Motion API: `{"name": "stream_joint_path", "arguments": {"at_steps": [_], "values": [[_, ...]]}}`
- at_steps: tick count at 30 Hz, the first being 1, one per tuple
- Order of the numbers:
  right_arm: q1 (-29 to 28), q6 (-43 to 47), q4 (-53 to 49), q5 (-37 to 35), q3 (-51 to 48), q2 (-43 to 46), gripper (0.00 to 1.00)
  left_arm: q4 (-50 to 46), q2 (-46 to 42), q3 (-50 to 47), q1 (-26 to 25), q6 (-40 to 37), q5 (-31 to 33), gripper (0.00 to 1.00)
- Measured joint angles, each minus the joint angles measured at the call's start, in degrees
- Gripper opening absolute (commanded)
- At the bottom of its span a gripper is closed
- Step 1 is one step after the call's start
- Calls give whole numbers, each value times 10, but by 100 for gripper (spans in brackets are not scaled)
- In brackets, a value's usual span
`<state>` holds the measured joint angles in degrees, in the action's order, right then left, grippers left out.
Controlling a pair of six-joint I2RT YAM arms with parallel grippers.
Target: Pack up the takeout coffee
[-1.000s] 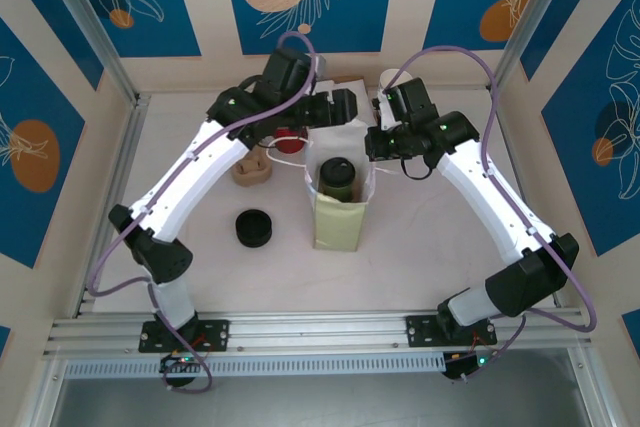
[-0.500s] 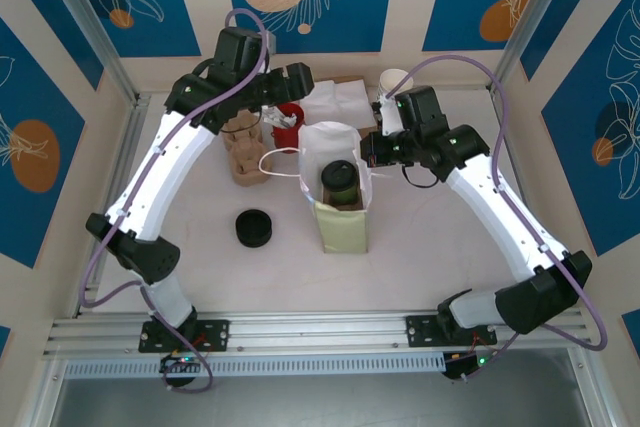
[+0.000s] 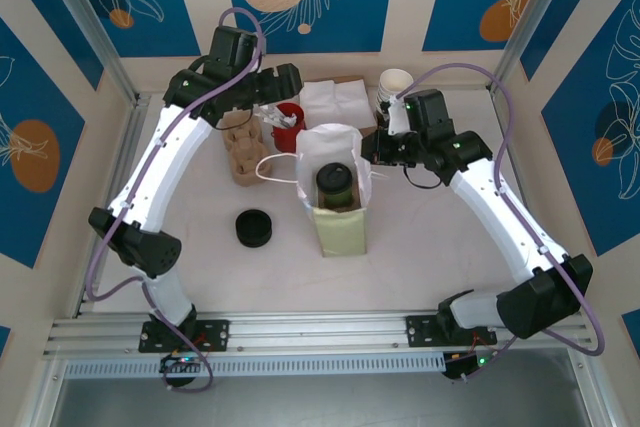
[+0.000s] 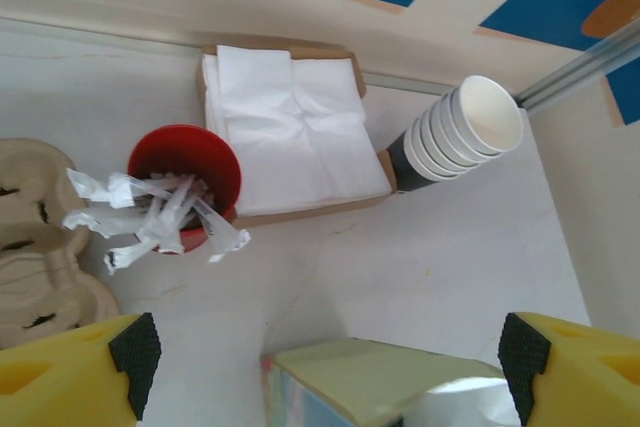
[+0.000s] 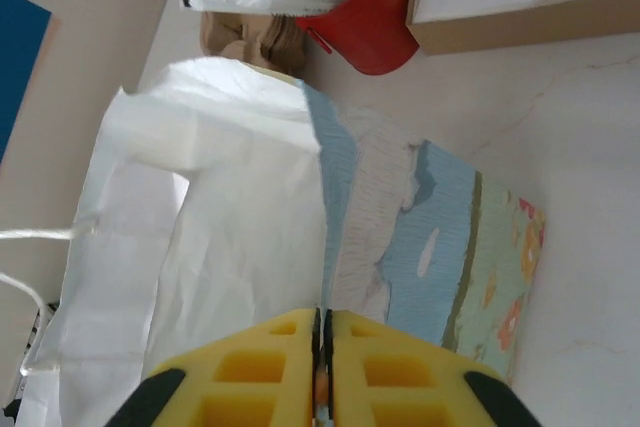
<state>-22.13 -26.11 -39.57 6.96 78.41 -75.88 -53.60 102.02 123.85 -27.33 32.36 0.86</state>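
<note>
Top external view showed us the takeout coffee (image 3: 333, 185) standing upright inside the paper bag (image 3: 340, 232) on the worktop (image 3: 430, 247), the left hand (image 4: 330, 352) spread wide beyond it, the right hand (image 5: 322, 347) pinching the bag's rim, so we judged a tug there could topple bag and cup.

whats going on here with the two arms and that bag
Two robot arms are packing a coffee to go. The takeout coffee already stands inside the open paper bag in the middle of the table. The right gripper is shut on the bag's rim. The left gripper is open and empty, up over the back of the table above the red cup of wrapped sticks and the napkins.
</note>
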Motion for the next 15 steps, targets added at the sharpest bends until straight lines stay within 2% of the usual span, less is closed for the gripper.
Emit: {"name": "stream_joint_path", "arguments": {"at_steps": [4, 6, 11, 15], "values": [[9, -7, 30, 8, -18, 25, 38, 13, 1, -3, 3, -19, 23, 92], [12, -13, 48, 2, -37, 45, 45, 36, -8, -23, 3, -30, 39, 93], [31, -22, 87, -23, -68, 83, 52, 99, -52, -113, 3, -58, 90, 97], [37, -36, 78, -56, -44, 90, 54, 115, -78, -129, 4, -82, 123, 99]]}}
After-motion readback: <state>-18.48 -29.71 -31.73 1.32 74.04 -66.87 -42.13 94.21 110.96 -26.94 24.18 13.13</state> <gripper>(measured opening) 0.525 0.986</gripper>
